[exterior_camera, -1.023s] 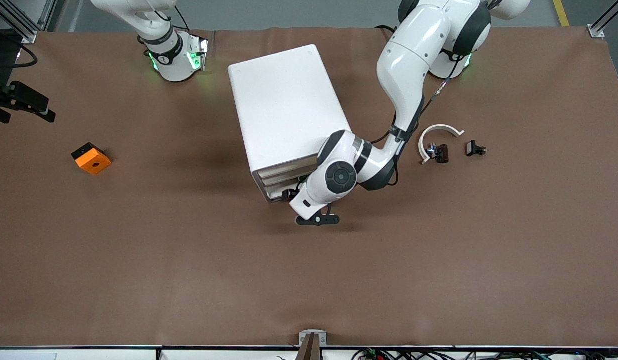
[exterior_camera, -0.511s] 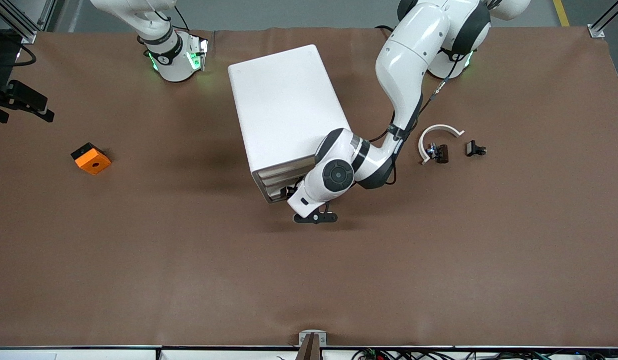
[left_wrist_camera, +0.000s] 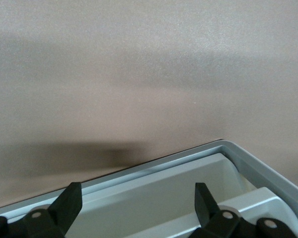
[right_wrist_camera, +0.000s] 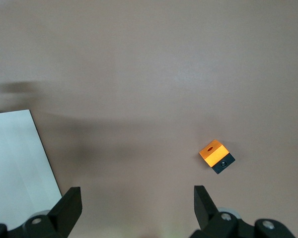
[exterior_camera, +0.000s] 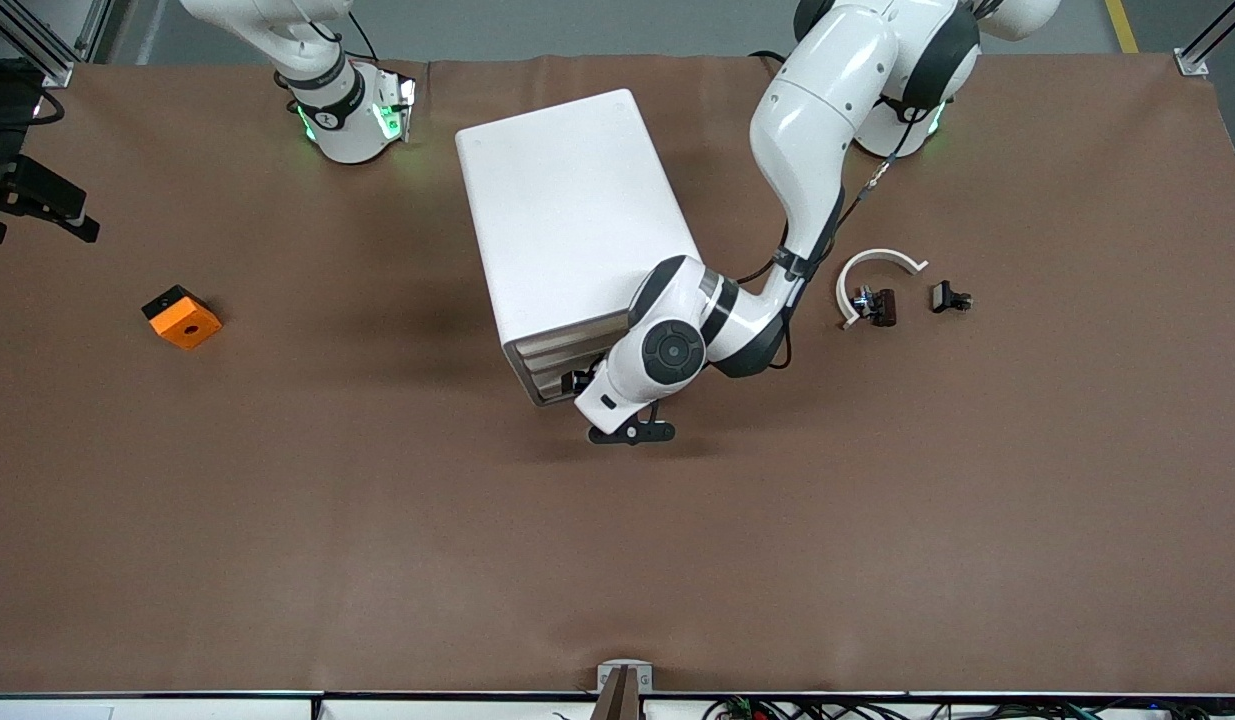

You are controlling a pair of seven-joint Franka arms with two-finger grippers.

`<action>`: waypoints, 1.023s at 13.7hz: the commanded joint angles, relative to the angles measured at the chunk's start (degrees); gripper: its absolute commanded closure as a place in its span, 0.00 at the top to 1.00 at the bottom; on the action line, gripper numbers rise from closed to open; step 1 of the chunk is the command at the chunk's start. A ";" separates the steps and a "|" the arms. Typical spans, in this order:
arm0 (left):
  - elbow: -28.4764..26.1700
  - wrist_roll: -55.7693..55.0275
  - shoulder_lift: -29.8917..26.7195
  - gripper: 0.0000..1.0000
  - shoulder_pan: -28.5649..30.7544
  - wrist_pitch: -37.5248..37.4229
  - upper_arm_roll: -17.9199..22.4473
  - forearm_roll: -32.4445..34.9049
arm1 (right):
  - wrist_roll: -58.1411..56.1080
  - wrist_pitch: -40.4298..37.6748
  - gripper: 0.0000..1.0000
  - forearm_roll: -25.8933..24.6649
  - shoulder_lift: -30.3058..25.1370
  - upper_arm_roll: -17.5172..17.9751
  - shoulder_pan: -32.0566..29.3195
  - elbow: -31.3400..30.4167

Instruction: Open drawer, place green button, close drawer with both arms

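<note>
From my station I see the white drawer cabinet (exterior_camera: pixel 575 225), a smooth boxy unit with rounded corners, standing on the matte brown table cover (exterior_camera: pixel 377 550) between the two bases. Its drawer fronts face the front camera at a slant. The left gripper (exterior_camera: pixel 580 383) sits low against those fronts, at the corner toward the right arm's end of the table, with the glossy white wrist and its black round joint cap above it. In the left wrist view the left gripper (left_wrist_camera: pixel 135 201) has its two black wedge-shaped fingers (left_wrist_camera: pixel 69 201) spread wide apart, straddling a pale grey-blue plastic drawer rim (left_wrist_camera: pixel 188 157) with a hollow white tray inside; how far the drawer is out I cannot judge from this close angle.

The right arm waits up near its base, and its black gripper shows at the left edge of the front view. In the right wrist view the right gripper (right_wrist_camera: pixel 135 201) hangs high over the table with its black fingers (right_wrist_camera: pixel 202 198) wide apart and empty, looking down on the orange square block (right_wrist_camera: pixel 216 155) with a hole and a black underside.

Toward the left arm's end lie a curved white plastic arc (exterior_camera: pixel 870 272) and two small dark parts: one (exterior_camera: pixel 875 304) inside the arc, touching it, which may be the button, though I see no green cap, and a black clip (exterior_camera: pixel 949 297) just beside
</note>
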 commanded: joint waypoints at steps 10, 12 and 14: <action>-1.07 -0.20 -7.19 1.00 3.70 7.03 10.97 3.47 | 0.77 -0.67 1.00 -0.86 0.62 -0.17 0.43 1.51; -1.59 0.24 -9.92 1.00 7.39 5.55 11.85 5.13 | 0.77 -0.67 1.00 -0.86 0.62 -0.17 0.43 1.51; -1.51 0.59 -13.43 1.00 10.91 0.29 12.12 12.31 | 0.77 -0.67 1.00 -0.86 0.62 -0.17 0.43 1.51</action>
